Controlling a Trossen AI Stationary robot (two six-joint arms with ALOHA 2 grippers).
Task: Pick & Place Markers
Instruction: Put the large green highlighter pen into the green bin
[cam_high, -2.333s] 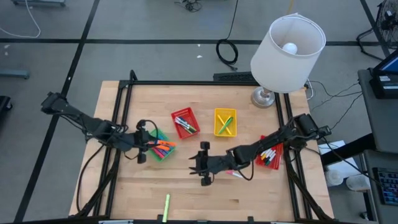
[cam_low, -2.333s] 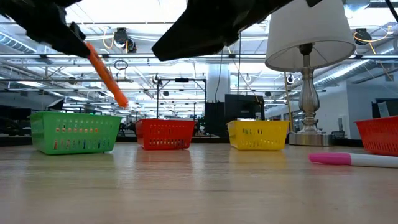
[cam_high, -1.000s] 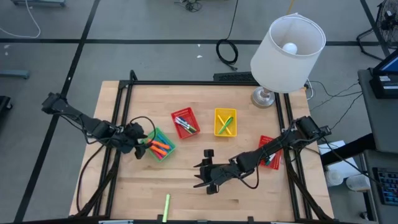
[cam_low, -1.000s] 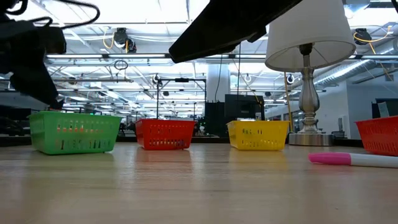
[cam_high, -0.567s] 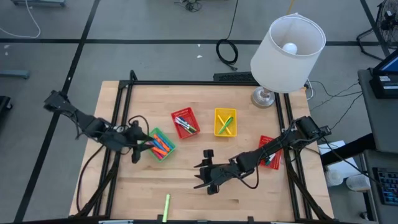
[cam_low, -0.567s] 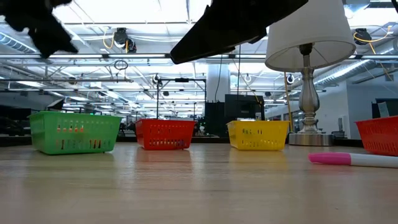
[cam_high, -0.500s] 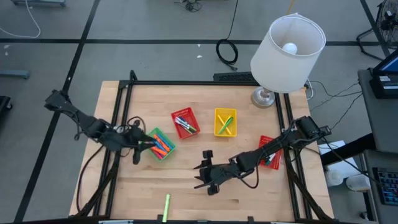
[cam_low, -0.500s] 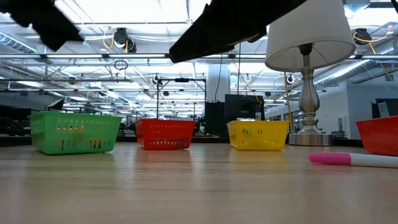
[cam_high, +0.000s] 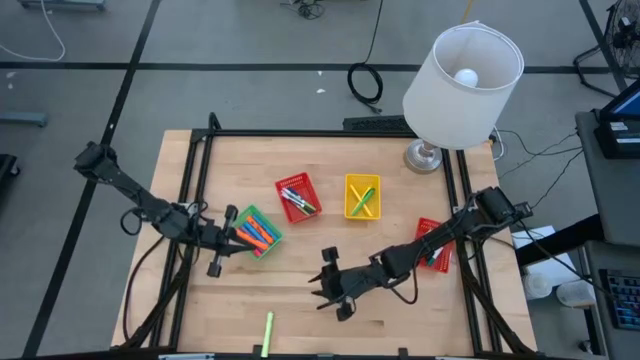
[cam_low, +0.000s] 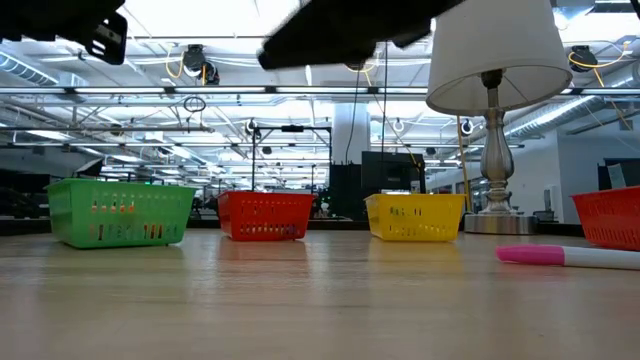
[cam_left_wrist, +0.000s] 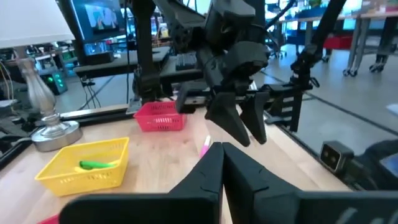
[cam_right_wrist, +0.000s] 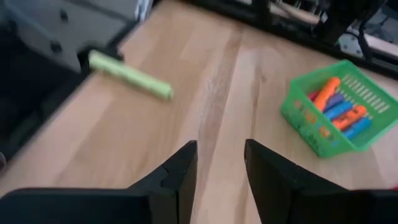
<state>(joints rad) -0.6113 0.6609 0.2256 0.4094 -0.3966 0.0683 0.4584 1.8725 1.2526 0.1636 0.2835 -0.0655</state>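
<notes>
Left tool (cam_high: 222, 240), pinched empty, hangs beside green basket (cam_high: 257, 231); right tool (cam_high: 330, 283) gapes near lime marker (cam_high: 268, 332).

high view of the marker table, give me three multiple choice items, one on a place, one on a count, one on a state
1. Where does the light green marker lie?
A. in the yellow mesh basket
B. alone on the wood by the table's near edge
C. under the lamp

2. How many small mesh baskets stand on the wooden table?
A. two
B. four
C. six

3. How do the left gripper's jaws stand?
A. shut, holding nothing
B. wide open
C. shut on a marker

Answers: 1 B, it lies apart from every basket. 2 B, one green mesh basket, two red, one yellow. 3 A, the left wrist view shows them pressed together and empty.
</notes>
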